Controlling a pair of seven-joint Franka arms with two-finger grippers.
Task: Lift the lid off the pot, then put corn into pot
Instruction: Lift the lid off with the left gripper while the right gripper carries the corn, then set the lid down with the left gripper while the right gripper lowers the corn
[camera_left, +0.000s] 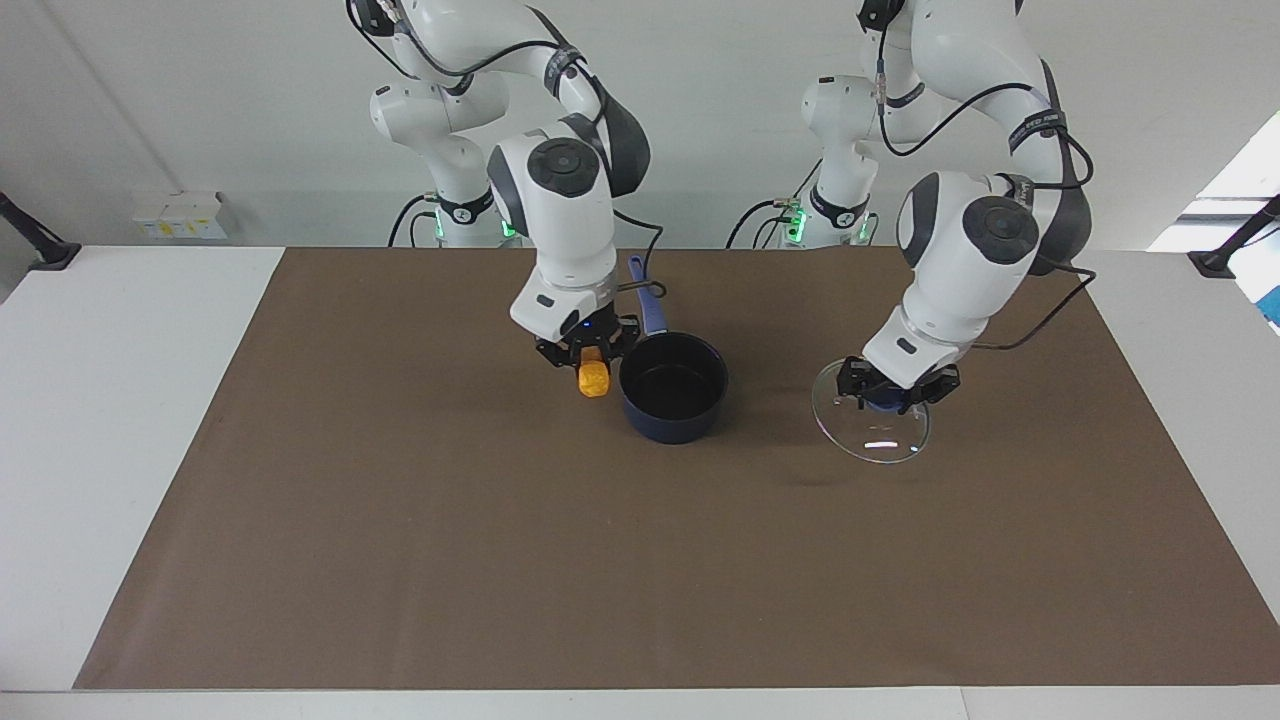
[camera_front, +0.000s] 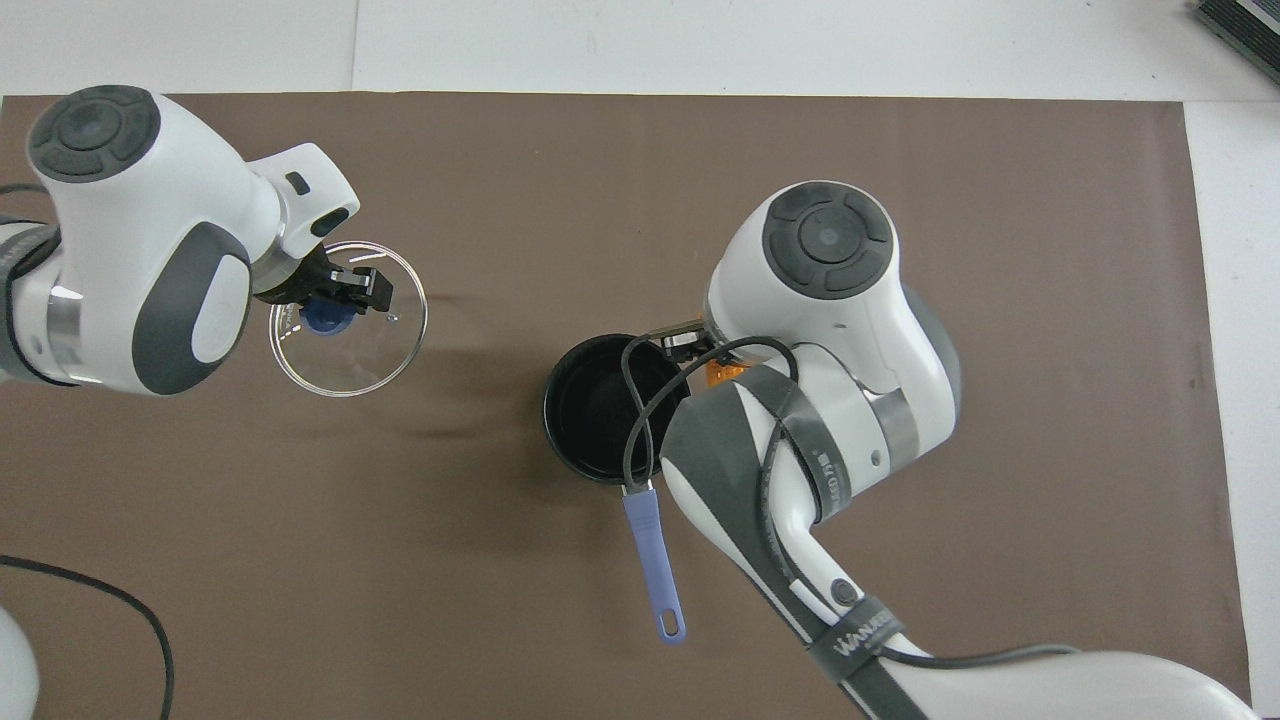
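The desk (camera_left: 120, 450) carries one brown mat (camera_left: 640, 560), and on it, about midway between the two arms, stands the one pot (camera_left: 673, 387), uncovered, its black inside showing and its long blue handle (camera_front: 653, 570) pointing toward the robots. One lid (camera_left: 872, 425) is there, held tilted above the mat toward the left arm's end of the desk, well apart from the pot; the left hand (camera_left: 897, 392) is closed on its blue knob (camera_front: 324, 317), and the glass disc hangs below the fingers with its lower edge well clear of the mat. One corn (camera_left: 594, 379) is held upright in the right hand (camera_left: 588, 350), whose fingers are clamped on its upper end; it hangs just beside the pot's rim on the side toward the right arm's end, not yet over the opening. In the overhead view a dark band on the right arm bears pale lettering that seems to begin "WANU", the rest unclear.
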